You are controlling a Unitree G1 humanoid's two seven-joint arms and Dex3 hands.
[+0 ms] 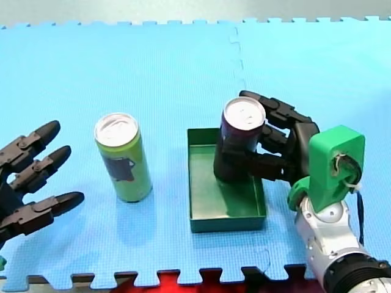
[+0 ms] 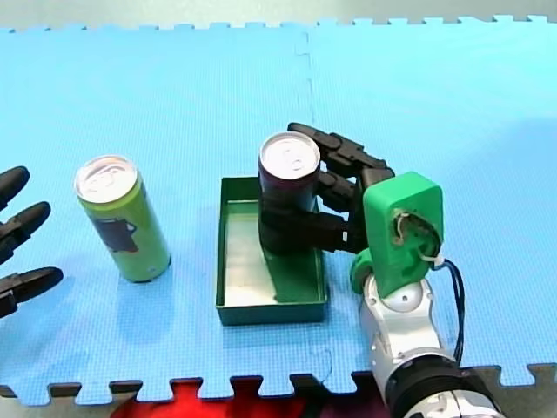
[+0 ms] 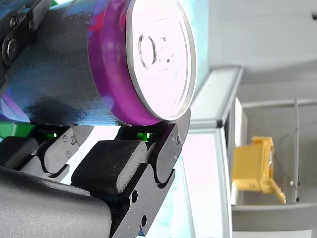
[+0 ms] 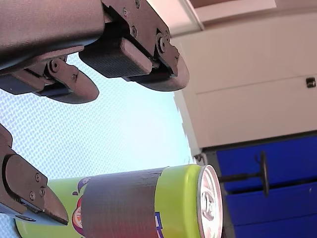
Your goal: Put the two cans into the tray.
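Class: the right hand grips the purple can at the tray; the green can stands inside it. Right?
No: the first head view shows the green can on the mat, left of the tray. The right hand grips the purple can there; the left hand is farther left.

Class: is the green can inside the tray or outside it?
Outside. The green can stands upright on the blue mat, left of the tray, apart from it. The left hand, open, is beside it.

Head views share tray (image 1: pixel 226 223) from above; wrists close-up.
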